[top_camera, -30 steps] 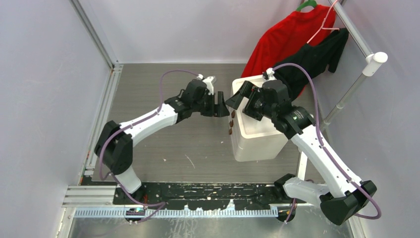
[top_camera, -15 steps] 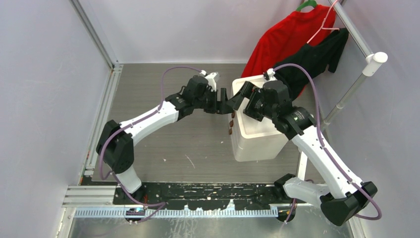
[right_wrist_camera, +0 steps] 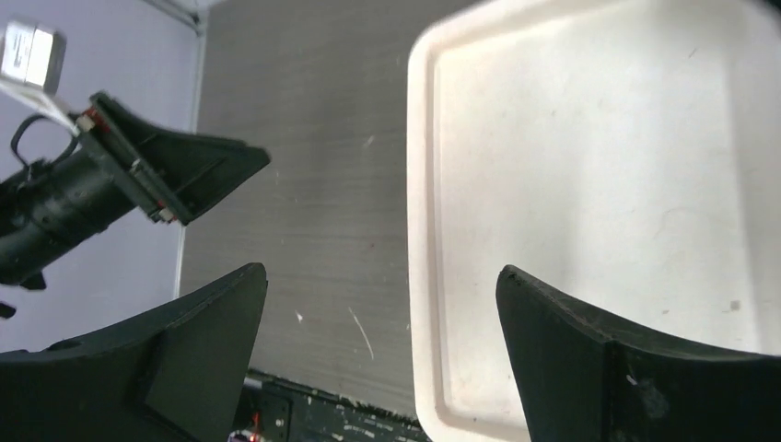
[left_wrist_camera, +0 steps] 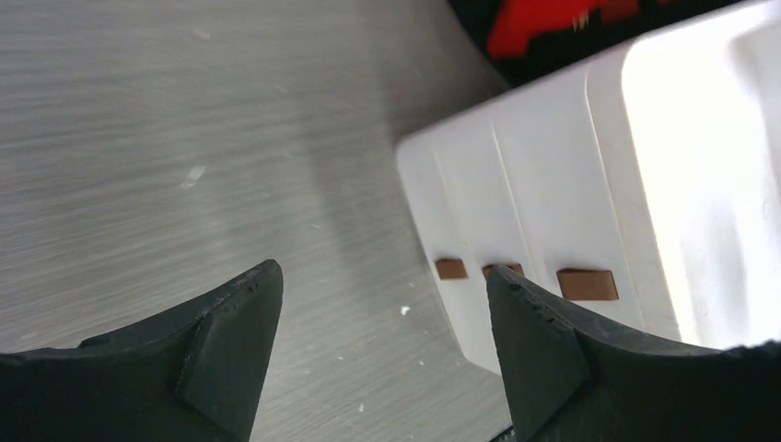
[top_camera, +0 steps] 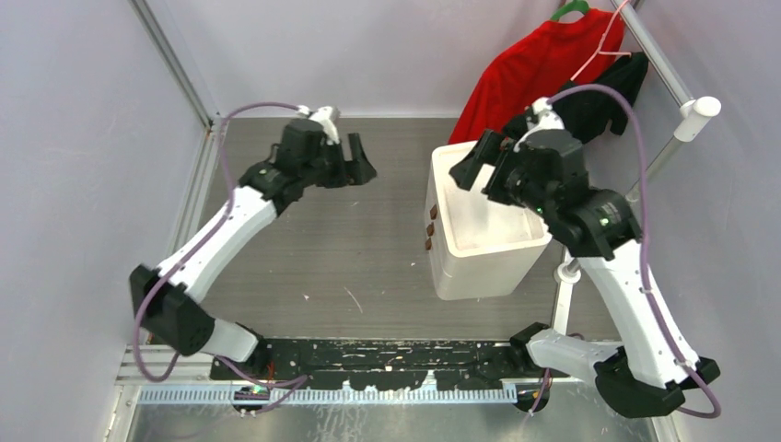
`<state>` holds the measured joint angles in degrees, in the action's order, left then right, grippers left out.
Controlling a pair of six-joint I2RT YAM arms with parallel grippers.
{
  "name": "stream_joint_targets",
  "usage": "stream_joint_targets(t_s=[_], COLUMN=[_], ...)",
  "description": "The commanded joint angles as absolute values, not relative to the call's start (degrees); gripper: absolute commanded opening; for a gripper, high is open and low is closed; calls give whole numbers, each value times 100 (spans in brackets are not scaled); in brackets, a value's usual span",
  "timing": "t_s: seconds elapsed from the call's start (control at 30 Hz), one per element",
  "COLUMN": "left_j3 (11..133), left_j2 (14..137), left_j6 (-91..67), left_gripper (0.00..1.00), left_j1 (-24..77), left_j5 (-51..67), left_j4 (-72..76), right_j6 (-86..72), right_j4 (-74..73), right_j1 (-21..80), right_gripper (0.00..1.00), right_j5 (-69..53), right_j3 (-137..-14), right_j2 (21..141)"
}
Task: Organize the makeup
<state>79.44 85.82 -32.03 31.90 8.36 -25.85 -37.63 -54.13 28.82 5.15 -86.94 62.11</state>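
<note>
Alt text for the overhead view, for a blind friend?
Two robot pincers hang open and empty: the left pincer over a grey table, the right pincer over a white rectangular plastic box. Red and black clothes hang behind.

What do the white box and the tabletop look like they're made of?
The white box looks like moulded plastic: smooth, slightly glossy, rounded corners, raised rim. Its three brown tabs are too small to judge. The tabletop is matte grey with fine straight grain, either laminate or brushed metal.
</note>
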Motion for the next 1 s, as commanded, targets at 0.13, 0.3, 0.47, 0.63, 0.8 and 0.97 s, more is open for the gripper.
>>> stream_joint_targets(t_s=[0.13,0.3,0.47,0.63,0.8,0.97], left_j3=[8534,8701,8563,8481,8265,8311], left_j2=[7325,6685,6226,5961,5768,5886], left_j6=[-2944,-2769,-2726,-2631,-2571,-2535], left_gripper=[95,99,99,99,99,99], left_j1=[3007,3006,3005,3007,3010,3006], left_j5=[-1641,-2731,-3066,-2955,-2930,-3095], left_j4=[-4350,-4702,-4695,-4870,-4755,-4801], right_j6=[-2507,-2228,-2202,-2277,-2407,-2504], right_j4=[-5989,-5614,-4928,-4505,-4501,-4482], right_j1=[2892,2892,2891,2892,2892,2893], right_gripper=[100,100,100,100,100,100], right_j5=[1476,1520,1566,1520,1419,1448], right_j3=[-10492,-10594,-10085,-9769,-9721,-9598], right_j2=[6494,6445,6181,6132,6267,6226])
